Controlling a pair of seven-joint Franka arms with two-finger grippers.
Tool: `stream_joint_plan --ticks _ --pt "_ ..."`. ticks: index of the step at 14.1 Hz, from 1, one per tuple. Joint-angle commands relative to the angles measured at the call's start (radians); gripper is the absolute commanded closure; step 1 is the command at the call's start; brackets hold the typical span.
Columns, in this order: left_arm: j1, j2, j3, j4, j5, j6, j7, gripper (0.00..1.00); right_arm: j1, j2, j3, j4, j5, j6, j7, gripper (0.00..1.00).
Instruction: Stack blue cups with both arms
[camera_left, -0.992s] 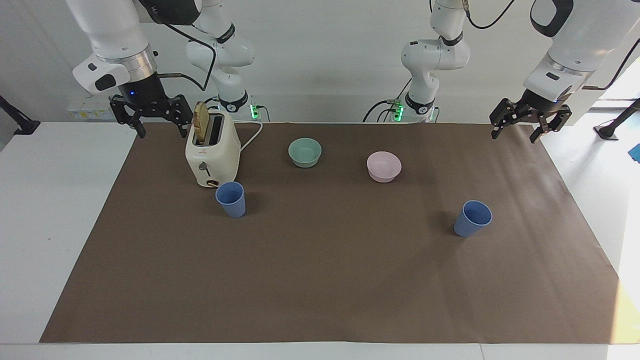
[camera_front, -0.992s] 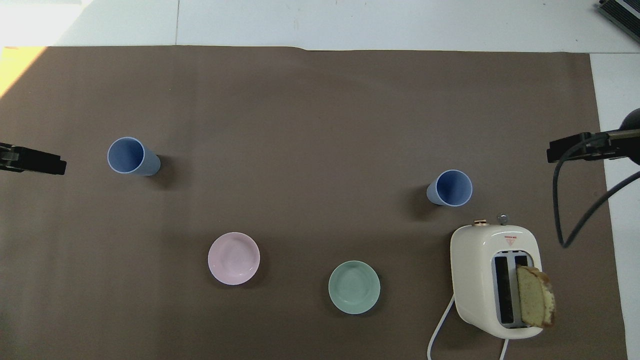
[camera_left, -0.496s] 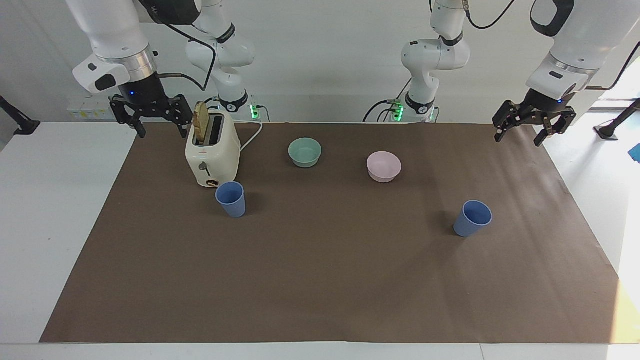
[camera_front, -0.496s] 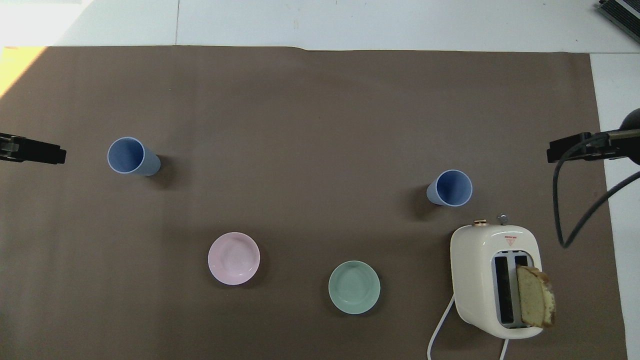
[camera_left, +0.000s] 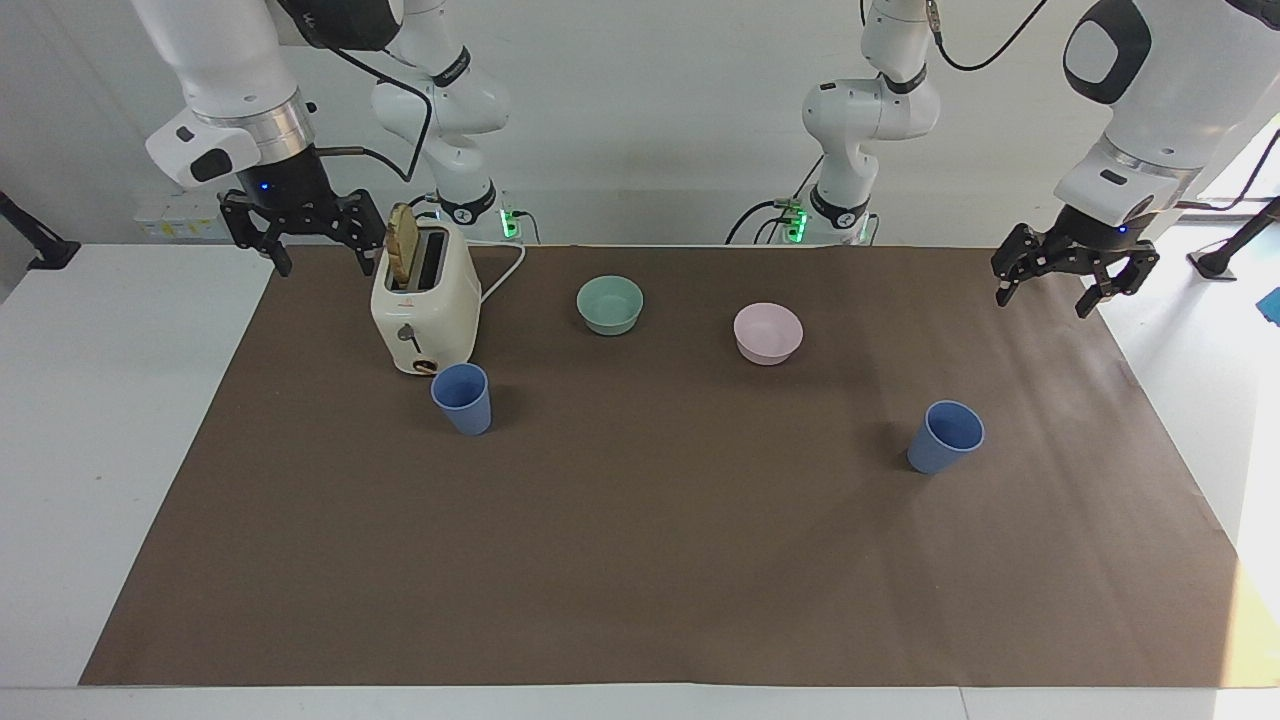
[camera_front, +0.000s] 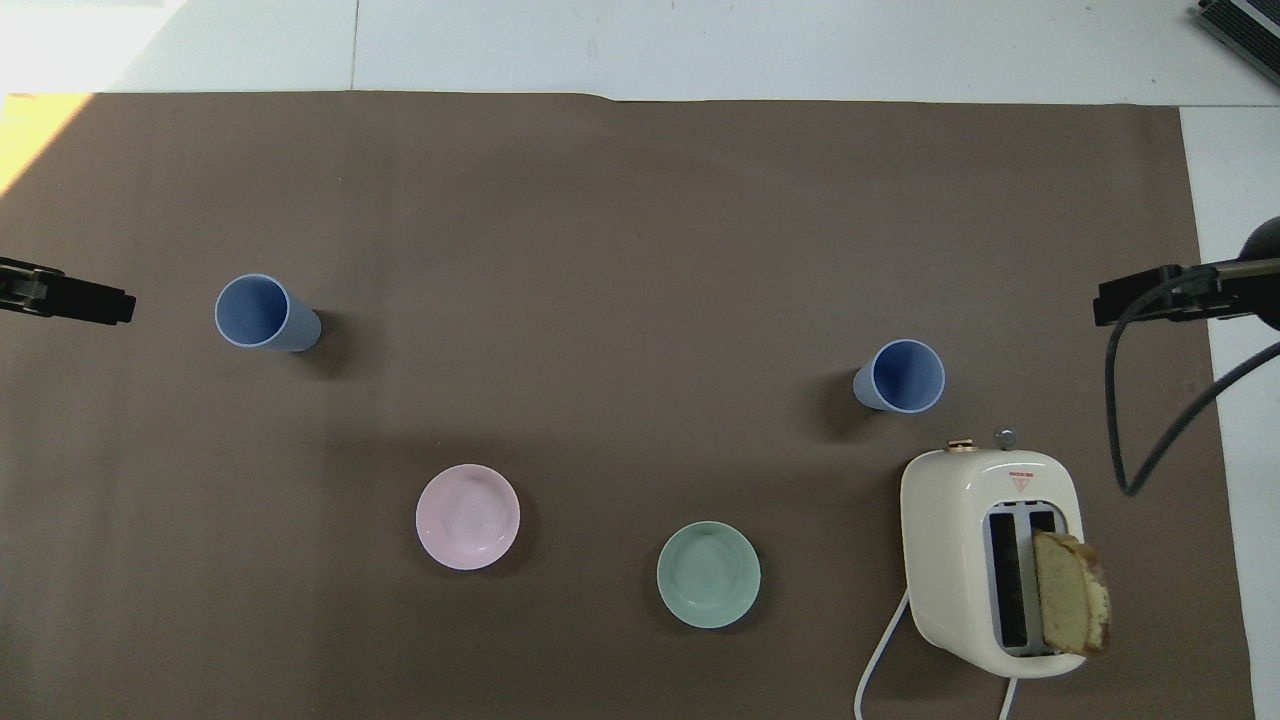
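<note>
Two blue cups stand upright on the brown mat. One cup (camera_left: 462, 397) (camera_front: 900, 376) is just beside the toaster, farther from the robots than it, toward the right arm's end. The other cup (camera_left: 945, 436) (camera_front: 262, 312) stands alone toward the left arm's end. My right gripper (camera_left: 322, 262) (camera_front: 1140, 300) is open and empty, raised over the mat's edge beside the toaster. My left gripper (camera_left: 1042, 300) (camera_front: 90, 303) is open and empty, raised over the mat's corner at the left arm's end, apart from its cup.
A cream toaster (camera_left: 425, 305) (camera_front: 990, 555) holds a slice of bread (camera_left: 401, 243) in one slot. A green bowl (camera_left: 610, 304) (camera_front: 708, 574) and a pink bowl (camera_left: 768, 333) (camera_front: 468, 516) sit nearer to the robots than the cups. Two smaller arms stand at the robots' edge of the table.
My left gripper has come down a little and shifted slightly away from the robots' edge of the table. The right arm and both cups have not moved.
</note>
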Motion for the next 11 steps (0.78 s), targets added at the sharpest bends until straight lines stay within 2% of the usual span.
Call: stream_joint_plan --ticks 1,5,11 --pt "0.022 -0.015 -0.006 -0.061 -0.011 0.061 0.028 0.00 -0.009 -0.027 0.005 -0.035 -0.004 0.021 0.004 0.00" --pt "0.039 -0.001 -0.006 -0.134 -0.011 0.155 0.028 0.00 -0.009 -0.027 0.005 -0.035 -0.004 0.021 0.003 0.00" --pt "0.034 0.077 -0.008 -0.197 -0.011 0.285 0.027 0.00 -0.009 -0.027 0.005 -0.035 -0.004 0.021 0.003 0.00"
